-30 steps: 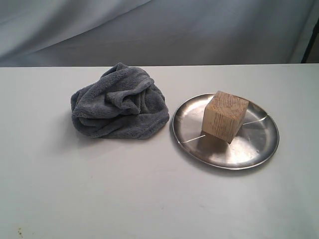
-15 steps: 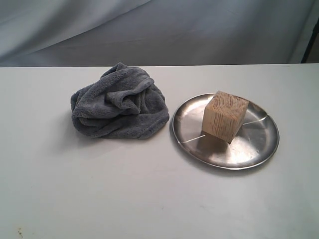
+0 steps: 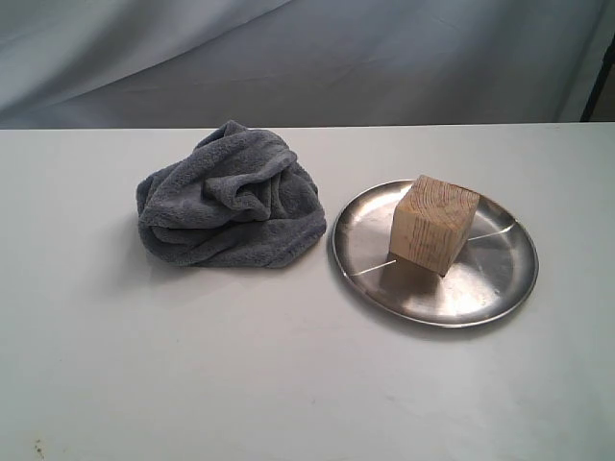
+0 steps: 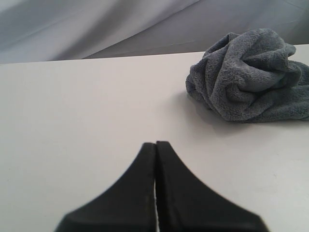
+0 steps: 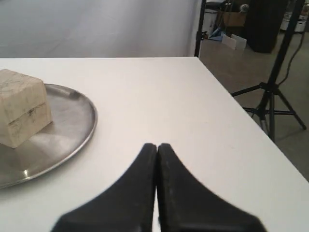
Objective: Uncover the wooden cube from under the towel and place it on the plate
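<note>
**Left gripper** (image 4: pixel 155 145): the two black fingers lie pressed flat together down to the tips, with nothing between them. They hang over the bare white table (image 3: pixel 240 375). The towel (image 4: pixel 248 79), a dark grey terry heap in deep folds, lies farther out on the table, well apart from the tips.

**Right gripper** (image 5: pixel 157 146): its jaws are likewise closed tip to tip and empty, above the bare tabletop. The rim of the plate (image 5: pixel 79 130) curves past near the fingers without touching them. Beyond the table's edge a black tripod stand (image 5: pixel 270 92) rests on the floor.

**Exterior view:** the crumpled towel occupies the left of the table and the shiny round metal plate the right. The two sit just beside each other, with a narrow strip of table between them. The wooden cube (image 3: pixel 434 223) stands fully uncovered on the plate, a little left of its centre and over the faint line across the plate's face. One vertical edge is turned toward the camera and the grain lines are visible. A pale grey draped cloth (image 3: pixel 288 58) closes the background.
</note>
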You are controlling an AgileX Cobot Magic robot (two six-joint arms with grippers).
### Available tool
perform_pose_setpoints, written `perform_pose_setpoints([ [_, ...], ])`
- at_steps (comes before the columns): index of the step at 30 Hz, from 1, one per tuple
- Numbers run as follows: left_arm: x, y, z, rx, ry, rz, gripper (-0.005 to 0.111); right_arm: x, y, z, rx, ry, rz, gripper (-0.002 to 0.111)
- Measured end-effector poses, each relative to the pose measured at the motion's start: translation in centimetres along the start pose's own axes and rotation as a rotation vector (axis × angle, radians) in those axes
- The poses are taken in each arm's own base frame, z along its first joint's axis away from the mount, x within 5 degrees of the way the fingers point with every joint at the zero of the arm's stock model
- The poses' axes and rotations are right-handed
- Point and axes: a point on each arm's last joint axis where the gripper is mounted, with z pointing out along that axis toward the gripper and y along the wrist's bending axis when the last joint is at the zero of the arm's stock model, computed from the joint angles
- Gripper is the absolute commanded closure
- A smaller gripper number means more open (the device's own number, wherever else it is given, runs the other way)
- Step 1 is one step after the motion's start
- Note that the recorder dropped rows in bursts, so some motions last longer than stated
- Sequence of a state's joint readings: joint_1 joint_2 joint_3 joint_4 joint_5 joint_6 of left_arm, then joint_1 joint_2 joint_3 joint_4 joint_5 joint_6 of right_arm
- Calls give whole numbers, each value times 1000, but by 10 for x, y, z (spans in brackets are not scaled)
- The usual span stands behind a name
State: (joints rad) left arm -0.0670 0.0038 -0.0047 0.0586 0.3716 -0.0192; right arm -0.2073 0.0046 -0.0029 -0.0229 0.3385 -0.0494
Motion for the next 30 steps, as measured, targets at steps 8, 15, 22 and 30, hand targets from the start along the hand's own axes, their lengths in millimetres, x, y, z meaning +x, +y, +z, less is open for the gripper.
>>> perform_pose_setpoints([
  [8, 0, 0, 0, 0, 0, 0, 107, 0, 11, -1, -191, -8, -36, 108],
  [15, 0, 0, 0, 0, 0, 0, 107, 0, 16, -2, -288, -13, -52, 108],
  [22, 0, 0, 0, 0, 0, 0, 107, 0, 16, -2, -294, -9, -23, 108],
  [30, 0, 0, 0, 0, 0, 0, 107, 0, 16, -2, -295, -8, -14, 108],
])
